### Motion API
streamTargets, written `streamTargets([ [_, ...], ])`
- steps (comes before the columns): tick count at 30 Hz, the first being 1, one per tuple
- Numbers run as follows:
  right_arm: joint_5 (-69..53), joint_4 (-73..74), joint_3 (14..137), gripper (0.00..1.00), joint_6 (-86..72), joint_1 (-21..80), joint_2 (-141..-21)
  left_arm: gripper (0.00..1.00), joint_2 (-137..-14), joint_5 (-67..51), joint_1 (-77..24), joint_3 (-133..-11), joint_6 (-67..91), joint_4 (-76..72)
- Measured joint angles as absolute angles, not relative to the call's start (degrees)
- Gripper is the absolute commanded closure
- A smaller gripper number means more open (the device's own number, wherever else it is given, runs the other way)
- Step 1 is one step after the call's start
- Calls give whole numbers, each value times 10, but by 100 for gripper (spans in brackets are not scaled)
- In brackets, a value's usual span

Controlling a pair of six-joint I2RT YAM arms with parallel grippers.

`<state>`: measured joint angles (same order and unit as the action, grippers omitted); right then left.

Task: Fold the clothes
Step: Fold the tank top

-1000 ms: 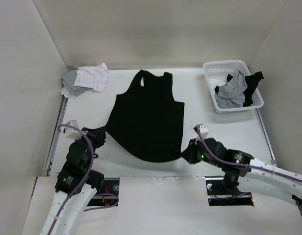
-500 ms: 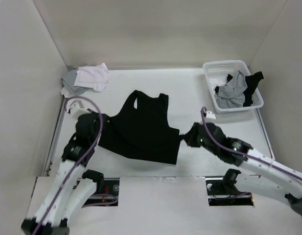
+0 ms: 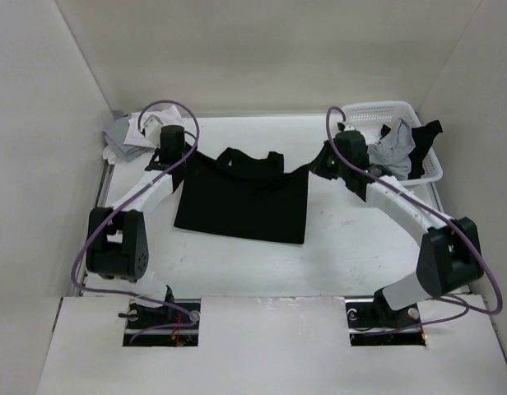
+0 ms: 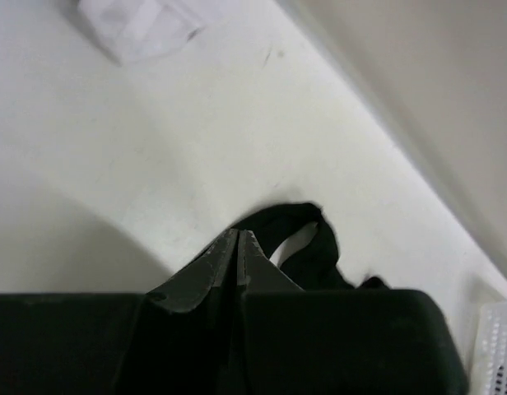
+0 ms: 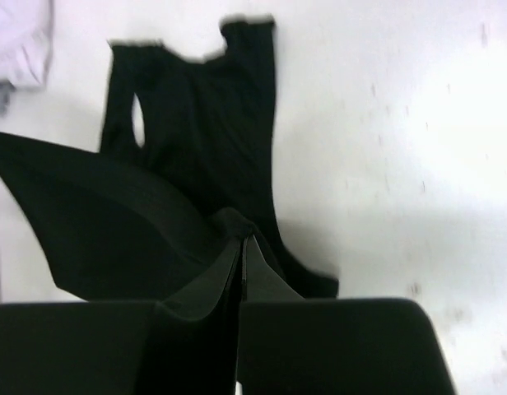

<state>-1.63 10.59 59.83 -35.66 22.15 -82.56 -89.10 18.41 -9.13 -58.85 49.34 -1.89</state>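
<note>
My left gripper (image 3: 181, 155) is in the upper left of the top view, jaws pressed together and pinching the left corner of the black sleeveless fabric top (image 3: 241, 202). In the left wrist view the tips of the left gripper (image 4: 239, 235) meet with no gap; a black strap loop (image 4: 299, 218) lies just beyond them. My right gripper (image 3: 321, 167), upper right of centre, has its jaws closed on the top's right corner. In the right wrist view black cloth bunches at the tips of the right gripper (image 5: 241, 240).

The top lies doubled over in the middle of the white table (image 3: 360, 234), straps at its far edge. A white and grey cloth pile (image 3: 126, 136) sits at far left. A white slotted plastic basket (image 3: 356, 115) at far right holds grey and black garments (image 3: 393, 148).
</note>
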Motion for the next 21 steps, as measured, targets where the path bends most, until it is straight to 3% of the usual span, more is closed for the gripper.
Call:
streamTargets([
  [13, -88, 83, 847, 100, -345, 125, -1111, 96, -1134, 165, -57, -817, 496, -54],
  [15, -91, 85, 877, 96, -345, 119, -1147, 94, -1178, 163, -55, -851, 496, -54],
  [16, -92, 85, 893, 90, -345, 116, -1165, 90, -1198, 163, -55, -866, 497, -54],
  [19, -88, 84, 934, 66, -348, 113, -1208, 61, -1241, 160, -55, -898, 493, -50],
  [21, -79, 87, 934, 59, -347, 113, -1213, 49, -1245, 159, -55, -897, 486, -43],
])
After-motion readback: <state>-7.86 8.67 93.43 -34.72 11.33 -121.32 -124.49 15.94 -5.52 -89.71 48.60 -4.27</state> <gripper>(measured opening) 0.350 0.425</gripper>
